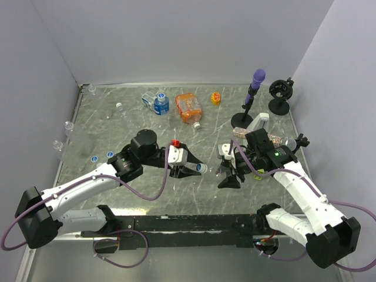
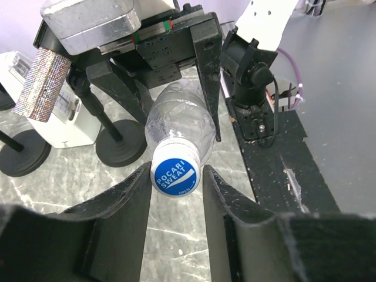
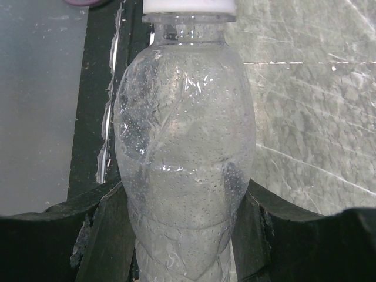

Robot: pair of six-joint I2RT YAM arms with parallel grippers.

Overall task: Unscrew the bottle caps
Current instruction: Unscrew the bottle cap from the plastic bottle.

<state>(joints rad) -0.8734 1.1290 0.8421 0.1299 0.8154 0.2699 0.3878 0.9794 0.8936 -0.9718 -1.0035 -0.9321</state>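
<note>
Clear droplet-beaded bottle (image 3: 185, 176), blue cap (image 2: 174, 176)

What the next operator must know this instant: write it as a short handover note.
Left gripper: jaws still part open around the blue cap.
Right gripper: shut on the clear bottle, around its body.
Done: two small blue caps seem to lie loose on the table, left side.
Left: this cap is on; the orange bottle farther back looks capped too.
</note>
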